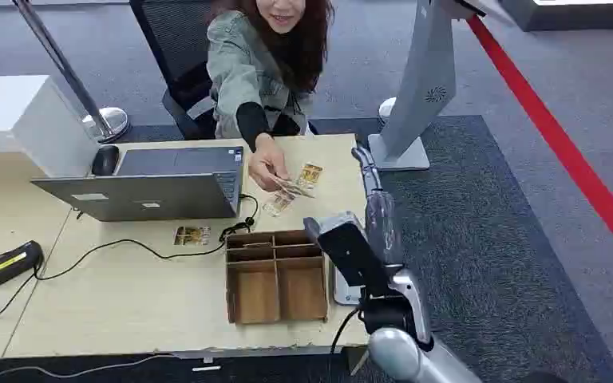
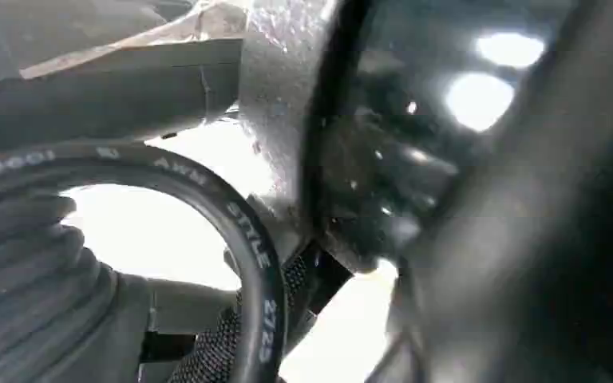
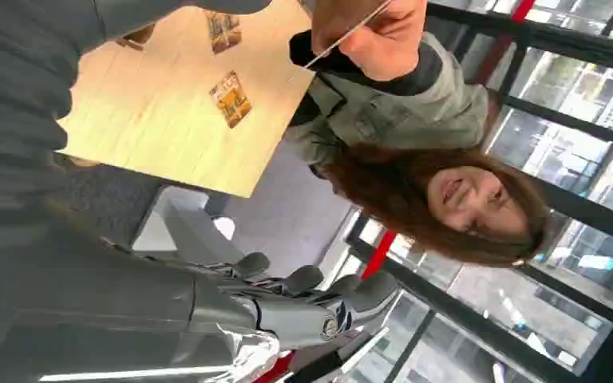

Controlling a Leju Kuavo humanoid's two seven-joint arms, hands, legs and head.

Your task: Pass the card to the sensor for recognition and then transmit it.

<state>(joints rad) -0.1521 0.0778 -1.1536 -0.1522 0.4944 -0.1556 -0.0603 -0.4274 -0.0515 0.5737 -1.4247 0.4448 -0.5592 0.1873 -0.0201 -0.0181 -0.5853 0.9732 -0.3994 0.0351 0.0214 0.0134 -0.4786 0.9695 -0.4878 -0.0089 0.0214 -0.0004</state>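
A person seated across the desk holds a card (image 1: 293,186) out over the table in one hand (image 1: 265,164); the right wrist view shows that card (image 3: 346,33) edge-on, pinched in the person's fingers (image 3: 383,36). Three more cards lie flat: one (image 1: 310,173) by the table's right edge, one (image 1: 278,204) under the held card, one (image 1: 191,235) in front of the laptop. My right hand (image 1: 365,159) is raised just right of the person's hand, fingers (image 3: 303,287) stretched out and empty. A black device is mounted on my right wrist. My left hand's ribbed cover (image 2: 24,279) shows, fingers hidden.
A cardboard divider box (image 1: 275,279) sits on the desk (image 1: 128,303) beside my right wrist. A laptop (image 1: 152,185), a mouse (image 1: 105,159) and a power adapter (image 1: 8,263) with its cable lie to the left. A white kiosk stand (image 1: 415,96) rises beyond the desk's right corner.
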